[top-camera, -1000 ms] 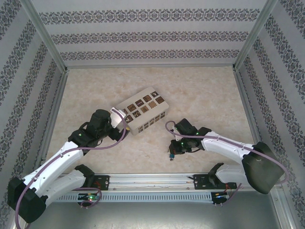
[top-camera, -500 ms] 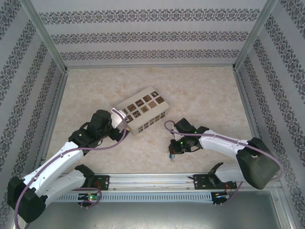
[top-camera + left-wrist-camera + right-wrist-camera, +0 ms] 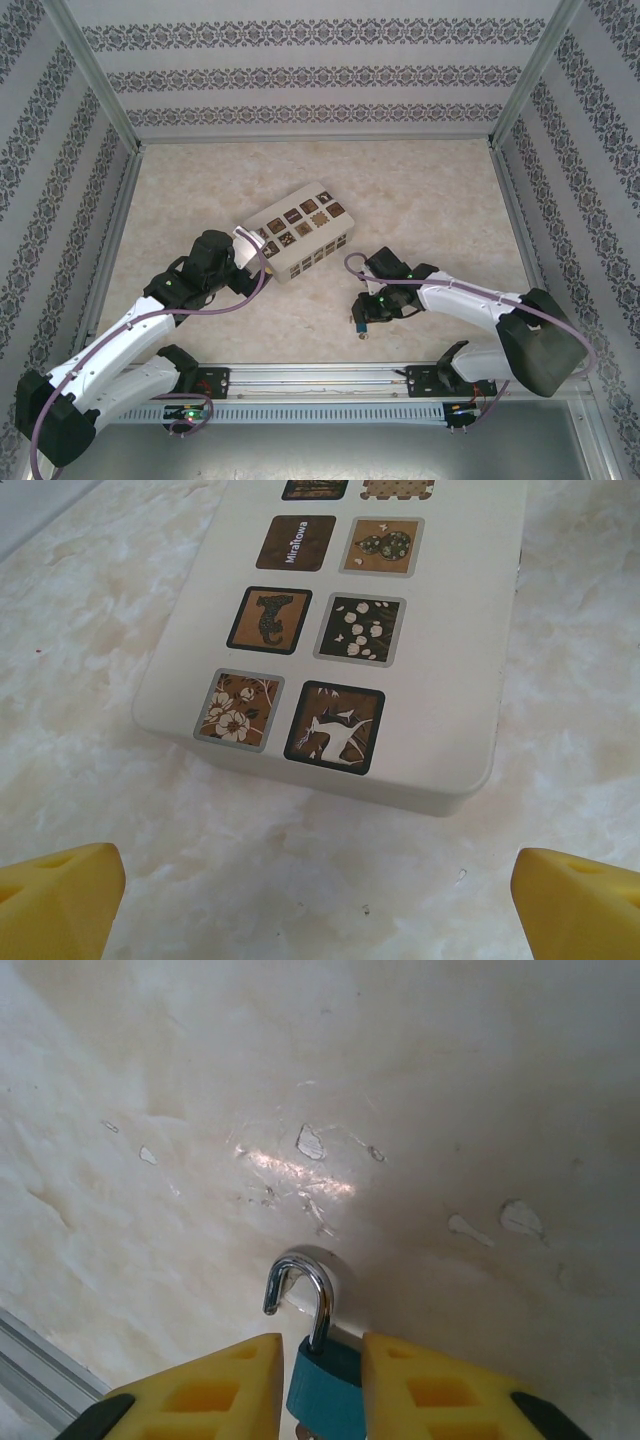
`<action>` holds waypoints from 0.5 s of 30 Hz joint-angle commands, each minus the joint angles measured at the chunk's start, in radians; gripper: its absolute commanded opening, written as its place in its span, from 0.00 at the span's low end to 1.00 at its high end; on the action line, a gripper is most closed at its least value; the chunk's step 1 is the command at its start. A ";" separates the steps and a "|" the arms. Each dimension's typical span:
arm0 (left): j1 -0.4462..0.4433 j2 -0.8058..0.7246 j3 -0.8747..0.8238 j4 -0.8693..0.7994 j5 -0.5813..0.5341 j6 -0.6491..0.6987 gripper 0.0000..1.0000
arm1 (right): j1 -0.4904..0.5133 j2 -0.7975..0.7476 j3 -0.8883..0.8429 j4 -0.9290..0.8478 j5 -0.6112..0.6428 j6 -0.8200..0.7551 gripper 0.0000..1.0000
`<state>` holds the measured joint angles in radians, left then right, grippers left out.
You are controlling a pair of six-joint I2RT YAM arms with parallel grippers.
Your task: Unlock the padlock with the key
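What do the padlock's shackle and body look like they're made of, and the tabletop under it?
On the padlock, the shackle is polished silvery metal, likely steel; it mirrors light. The body is matte teal-blue, painted metal or plastic, unclear. The tabletop is a glossy cream marble-look surface with glare and chipped spots, perhaps laminate.

The top view looks down from behind onto the whole table. Both wrist cameras face it from close by; the left shares the cream box with the top view.
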<state>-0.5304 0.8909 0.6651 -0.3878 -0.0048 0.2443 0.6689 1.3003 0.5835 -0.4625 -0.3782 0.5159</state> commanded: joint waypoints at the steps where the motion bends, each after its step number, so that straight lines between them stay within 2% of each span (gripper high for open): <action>1: -0.019 -0.007 -0.008 0.016 -0.011 0.020 0.99 | -0.015 -0.059 0.047 -0.062 0.052 -0.028 0.29; 7: -0.022 -0.010 -0.008 0.015 -0.014 0.021 0.99 | -0.027 -0.190 0.076 -0.096 0.151 -0.057 0.40; 15: -0.022 -0.009 -0.007 0.017 -0.024 0.023 0.99 | -0.081 -0.460 0.034 -0.050 0.373 -0.141 0.59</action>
<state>-0.5377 0.8909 0.6651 -0.3878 -0.0105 0.2512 0.6083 0.9081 0.6334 -0.5228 -0.1341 0.4320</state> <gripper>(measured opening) 0.993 0.578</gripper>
